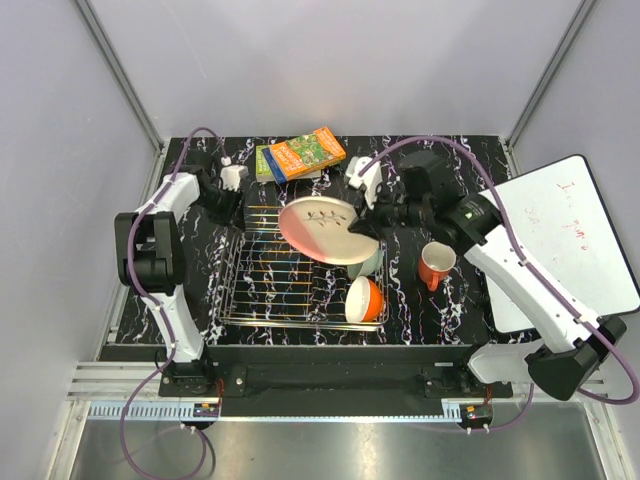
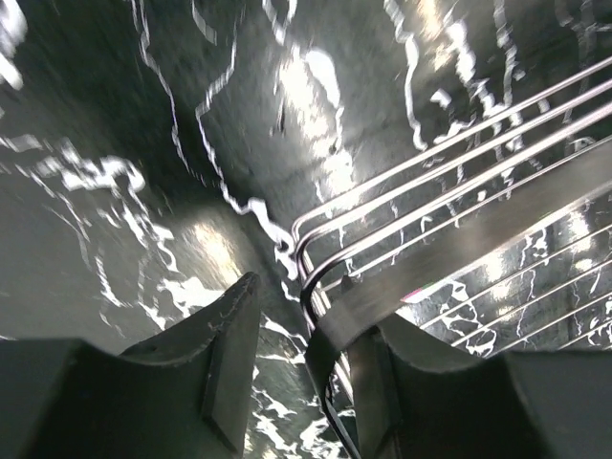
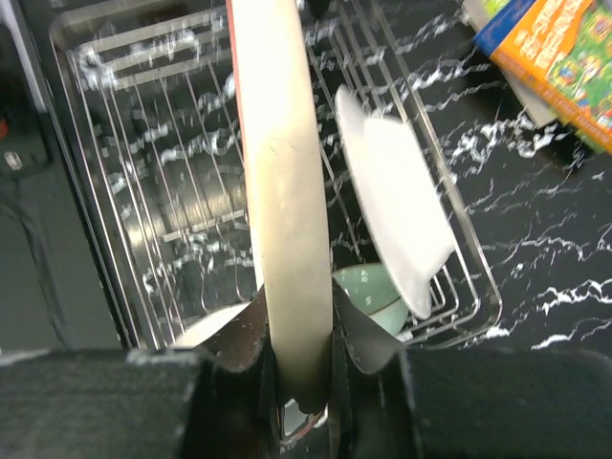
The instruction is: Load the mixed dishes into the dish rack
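Note:
The dish rack (image 1: 270,290) lies mid-table. My right gripper (image 1: 368,226) is shut on the rim of the pink-and-cream plate (image 1: 318,229), holding it tilted above the rack's far right part. In the right wrist view the plate (image 3: 277,143) stands edge-on between the fingers of that gripper (image 3: 298,335). A white plate (image 3: 392,191) leans in the rack, with a pale green bowl (image 3: 378,292) below it. An orange bowl (image 1: 365,298) sits in the rack's near right corner. The orange-red mug (image 1: 436,265) stands on the table to the right. My left gripper (image 1: 235,195) is open astride the rack's rim (image 2: 449,172).
Colourful books (image 1: 305,153) lie at the back of the table just beyond the rack. A white board (image 1: 560,240) rests off the table's right edge, under my right arm. Grey walls close in the back and sides.

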Controlling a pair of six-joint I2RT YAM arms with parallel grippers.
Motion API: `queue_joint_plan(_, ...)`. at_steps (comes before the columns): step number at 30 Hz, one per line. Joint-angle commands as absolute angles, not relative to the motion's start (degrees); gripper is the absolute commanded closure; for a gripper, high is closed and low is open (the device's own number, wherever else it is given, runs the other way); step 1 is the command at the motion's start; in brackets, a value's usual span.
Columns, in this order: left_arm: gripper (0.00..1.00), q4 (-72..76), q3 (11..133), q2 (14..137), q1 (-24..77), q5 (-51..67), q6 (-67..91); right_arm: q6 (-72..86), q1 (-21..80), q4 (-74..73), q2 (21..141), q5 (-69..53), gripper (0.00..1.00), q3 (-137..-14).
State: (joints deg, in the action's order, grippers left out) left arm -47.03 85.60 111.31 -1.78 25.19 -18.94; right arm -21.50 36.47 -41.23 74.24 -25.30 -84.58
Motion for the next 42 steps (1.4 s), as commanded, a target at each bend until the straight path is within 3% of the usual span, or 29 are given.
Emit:
queue_joint_plan(1,0.45,-47.99,84.37,108.63,-2.20,23.11,-15.21,-28.64,40.69,-39.46,71.63,-16.36,1.00,-83.68)
queue_joint_plan(6,0.14,-49.39,86.48,107.32,-2.11,24.78,-13.19,-31.19,44.29,-40.16,73.03,-11.79,1.00,-82.35)
queue_joint_plan(7,0.12,-49.66,87.44,107.14,-2.11,24.87,-12.92,-31.64,45.60,-40.43,73.30,-10.04,1.00,-82.35)
queue_joint_plan(22,0.10,-52.82,88.51,104.06,-2.11,27.33,-13.01,-38.58,55.81,-39.82,78.84,5.18,1.00,-82.09)
queue_joint_plan(42,0.10,-55.02,90.79,100.19,-2.28,30.32,-12.74,-36.74,56.69,-36.83,78.40,9.23,1.00,-72.69)
